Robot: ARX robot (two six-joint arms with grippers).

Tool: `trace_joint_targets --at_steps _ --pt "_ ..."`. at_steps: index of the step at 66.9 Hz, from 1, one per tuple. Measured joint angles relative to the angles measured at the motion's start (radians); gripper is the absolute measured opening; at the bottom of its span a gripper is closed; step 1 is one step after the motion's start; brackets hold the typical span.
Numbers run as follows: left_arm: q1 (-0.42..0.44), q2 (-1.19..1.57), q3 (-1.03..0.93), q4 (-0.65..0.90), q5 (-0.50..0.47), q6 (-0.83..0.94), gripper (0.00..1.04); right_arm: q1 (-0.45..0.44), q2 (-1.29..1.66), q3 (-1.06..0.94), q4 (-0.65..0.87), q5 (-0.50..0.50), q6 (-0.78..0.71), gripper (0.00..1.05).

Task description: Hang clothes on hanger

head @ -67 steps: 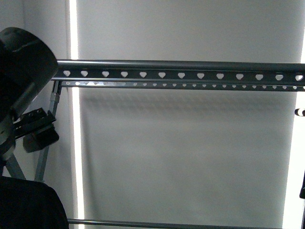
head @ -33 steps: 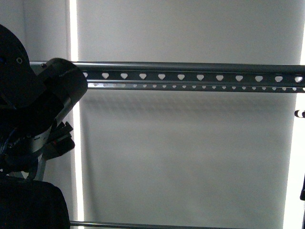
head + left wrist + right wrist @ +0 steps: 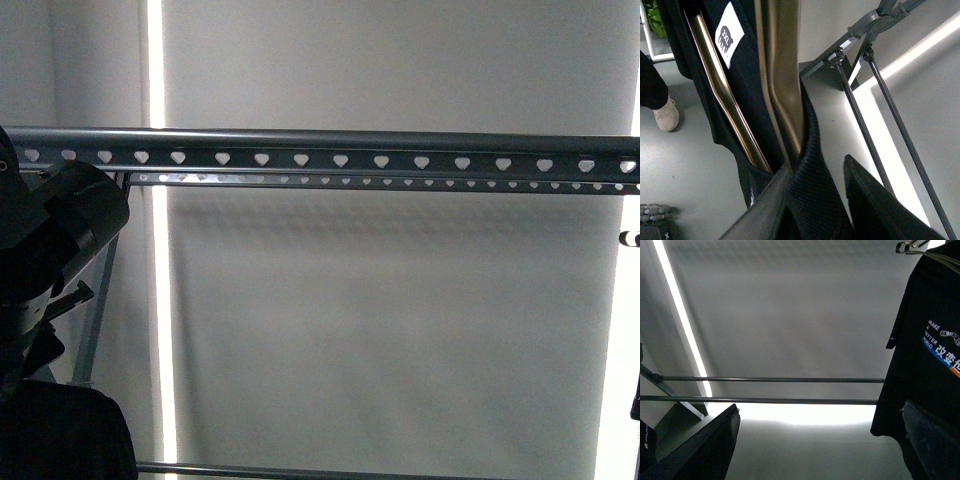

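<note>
The hanger's top rail point(image 3: 340, 158), dark grey with heart-shaped holes, runs across the front view. My left arm point(image 3: 55, 235) hangs below the rail's left end, with black cloth point(image 3: 60, 430) under it. In the left wrist view my left gripper point(image 3: 820, 175) is shut on the ribbed black collar of the clothes point(image 3: 810, 145). A white 3XL label point(image 3: 729, 29) and a brass-coloured wire hanger point(image 3: 782, 75) show inside the garment. My right gripper point(image 3: 820, 407) is open on empty air, facing the hanger's two low rails point(image 3: 770, 400).
A second black T-shirt point(image 3: 930, 355), printed with MAKE A BETTER WORLD, hangs from a wire hook point(image 3: 907, 246) at the rack's right end, close to my right gripper's finger. The rack's slanted legs point(image 3: 865, 115) stand beside the left gripper. A person's shoe point(image 3: 665, 115) is on the floor.
My left arm has sunk and drawn back to the left in the front view. The left end of the top rail, covered before, now shows.
</note>
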Motion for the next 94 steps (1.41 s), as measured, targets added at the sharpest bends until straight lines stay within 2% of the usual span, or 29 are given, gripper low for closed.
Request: trace_joint_targets --at_steps 5,7,28,46,50,66,75,86,94 --pt "0.006 0.010 0.014 0.033 0.038 -0.003 0.05 0.000 0.000 0.000 0.000 0.000 0.000 0.97" --pt "0.008 0.011 0.014 0.042 0.045 -0.005 0.04 0.000 0.000 0.000 0.000 0.000 0.000 0.97" --pt "0.007 -0.071 -0.092 0.222 0.116 0.068 0.04 0.000 0.000 0.000 0.000 0.000 0.000 0.97" --pt "-0.025 -0.225 -0.243 0.386 0.237 0.174 0.04 0.000 0.000 0.000 0.000 0.000 0.000 0.97" --pt "-0.033 -0.254 -0.278 0.454 0.303 0.220 0.04 0.000 0.000 0.000 0.000 0.000 0.000 0.97" --pt "-0.099 -0.443 -0.450 0.563 0.479 0.439 0.04 0.000 0.000 0.000 0.000 0.000 0.000 0.97" --pt "-0.087 -0.537 -0.489 0.588 0.567 0.547 0.04 0.000 0.000 0.000 0.000 0.002 0.000 0.97" --pt "-0.066 -0.602 -0.502 0.587 0.721 0.680 0.04 0.000 0.000 0.000 0.000 0.001 0.000 0.97" --pt "-0.048 -0.634 -0.501 0.582 0.895 0.800 0.04 0.000 0.000 0.000 0.000 0.001 0.000 0.97"
